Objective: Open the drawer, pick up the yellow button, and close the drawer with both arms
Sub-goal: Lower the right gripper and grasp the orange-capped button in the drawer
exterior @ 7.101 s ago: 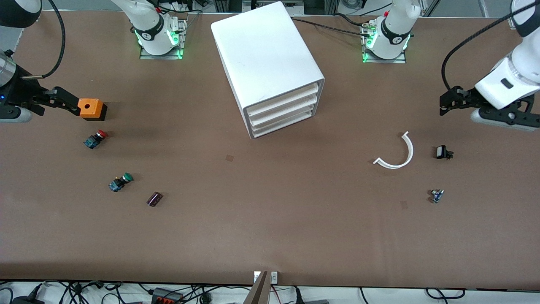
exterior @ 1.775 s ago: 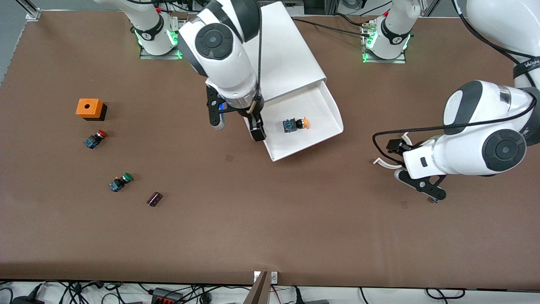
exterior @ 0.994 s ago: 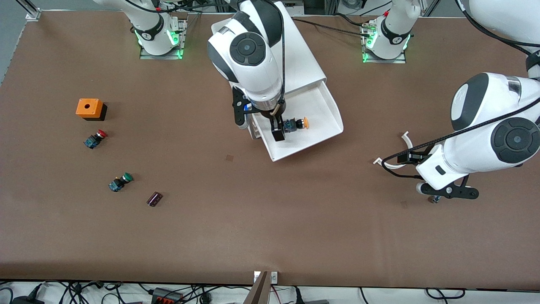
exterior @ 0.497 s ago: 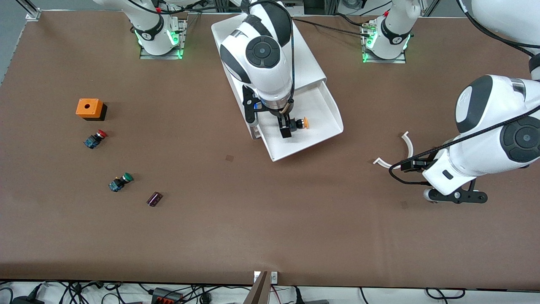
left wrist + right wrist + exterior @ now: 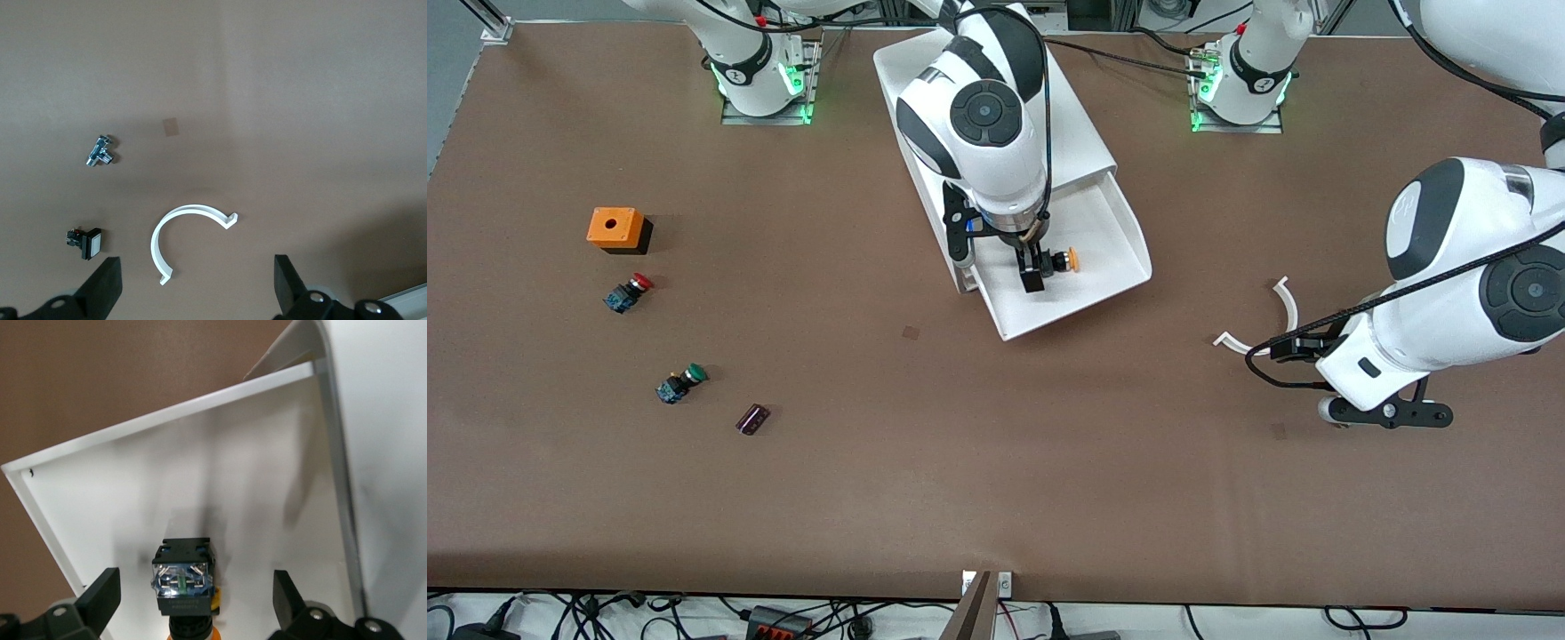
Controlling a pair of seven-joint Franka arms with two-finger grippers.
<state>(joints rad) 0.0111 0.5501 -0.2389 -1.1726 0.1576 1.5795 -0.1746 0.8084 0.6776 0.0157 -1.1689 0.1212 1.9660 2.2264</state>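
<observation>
I am on the taking step. The drawer (image 5: 1103, 244) is pulled out, and the button (image 5: 1060, 260) lies in it, cap toward three o'clock. My right claw (image 5: 1033, 267) is down over its dark body, fingers apart. Next I think I must lower a bit and squeeze. My left claw (image 5: 1383, 413) waits with fingers apart over the table (image 5: 996, 462) near the white curved piece (image 5: 1267, 324)

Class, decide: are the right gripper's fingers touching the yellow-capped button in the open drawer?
Apart. The right wrist view shows bare drawer floor between each of the fingers and the button.
</observation>
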